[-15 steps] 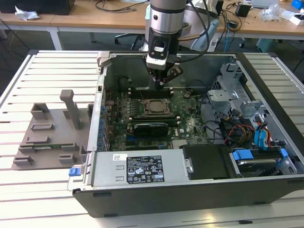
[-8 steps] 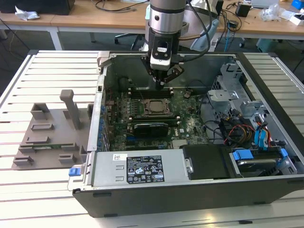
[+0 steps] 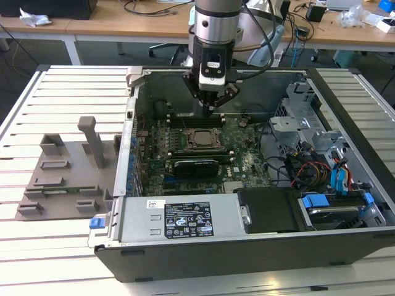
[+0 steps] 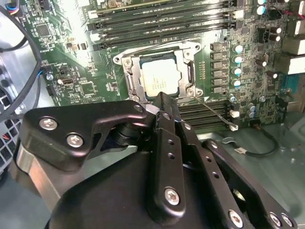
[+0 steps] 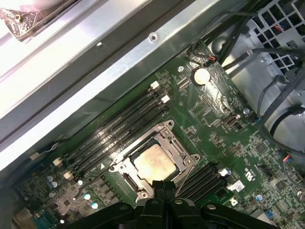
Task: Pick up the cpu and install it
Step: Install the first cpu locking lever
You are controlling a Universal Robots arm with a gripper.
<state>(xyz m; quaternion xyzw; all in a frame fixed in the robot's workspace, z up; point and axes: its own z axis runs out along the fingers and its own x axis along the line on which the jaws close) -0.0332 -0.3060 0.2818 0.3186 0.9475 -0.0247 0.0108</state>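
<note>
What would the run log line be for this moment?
gripper: shut, empty, above socket | cpu: lying in motherboard socket | socket: frame open | case: open, on slatted table

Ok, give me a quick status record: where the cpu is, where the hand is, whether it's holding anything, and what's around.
cpu: silver square lying in the socket frame on the motherboard
hand: above the open computer case, near its back wall; fingertips together just beside the cpu in both wrist views
held: nothing visible between the fingers
memory slots: dark rows on both sides of the socket
fixture plate: grey, on the table at the exterior view's left
</note>
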